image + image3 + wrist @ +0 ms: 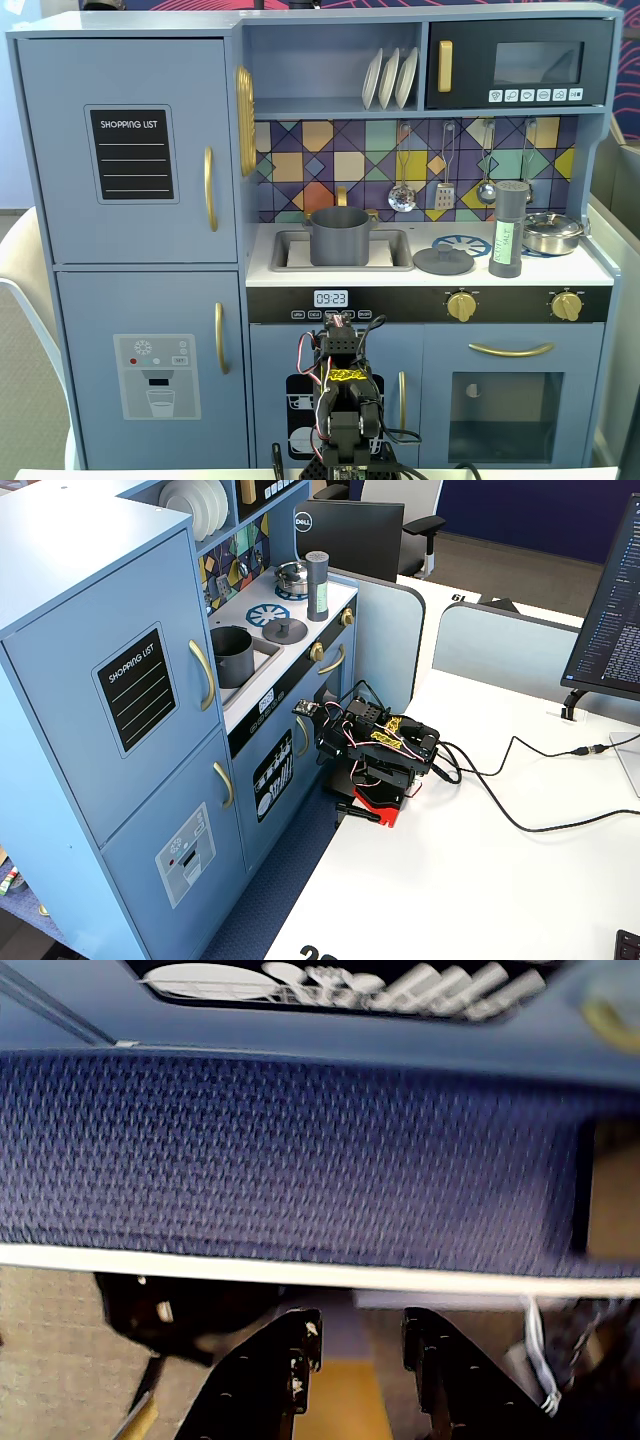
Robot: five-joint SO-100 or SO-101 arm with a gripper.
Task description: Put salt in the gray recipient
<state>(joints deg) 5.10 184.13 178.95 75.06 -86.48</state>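
The salt (508,230) is a tall gray shaker with a pale green label, standing upright on the toy kitchen's counter at the right, next to the stove; it also shows in the other fixed view (318,585). The gray recipient (338,237) is a dark-gray pot standing in the sink (232,656). My arm (340,400) is folded low on the white table in front of the kitchen (385,755), far below both. In the wrist view my gripper (360,1330) is empty, its black jaws slightly apart, pointing at blue carpet and the table's edge.
A flat gray knobbed lid (443,261) lies between pot and salt. A shiny steel pan (552,232) sits right of the salt. Utensils hang on the back wall above. Cables (520,815) run across the white table (470,890); a monitor (612,610) stands at the right.
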